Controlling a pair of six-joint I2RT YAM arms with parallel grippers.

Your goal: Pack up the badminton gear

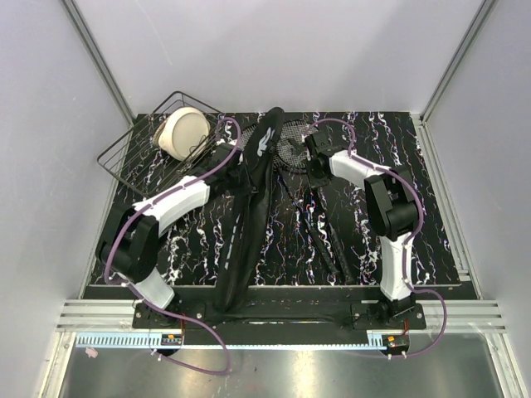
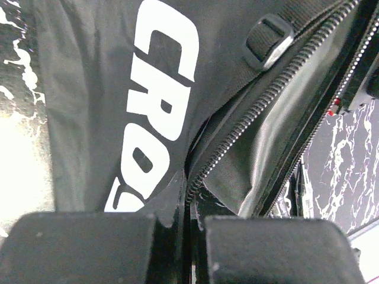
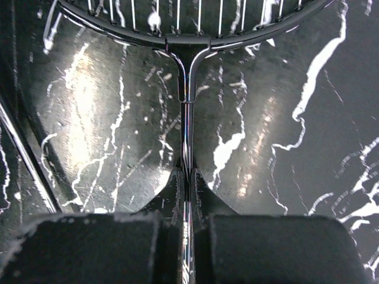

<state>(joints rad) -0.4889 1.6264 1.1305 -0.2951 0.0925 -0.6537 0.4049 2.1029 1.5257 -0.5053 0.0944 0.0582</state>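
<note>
Racket bag (image 1: 249, 215) unzipped on the table (image 1: 415, 207), racket (image 3: 186, 71) held by its shaft
Left gripper (image 2: 189, 222) pinches the limp fabric, seemingly at the zip's lip; right gripper (image 3: 186, 183) clamps the light, stiff, slick shaft just under the fragile strung head

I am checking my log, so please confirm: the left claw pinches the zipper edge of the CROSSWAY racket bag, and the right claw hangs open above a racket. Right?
No. The right claw is not open: the right wrist view shows it shut on the racket at its shaft, below its strung head. The left claw does pinch the racket bag at its zipper edge.
</note>
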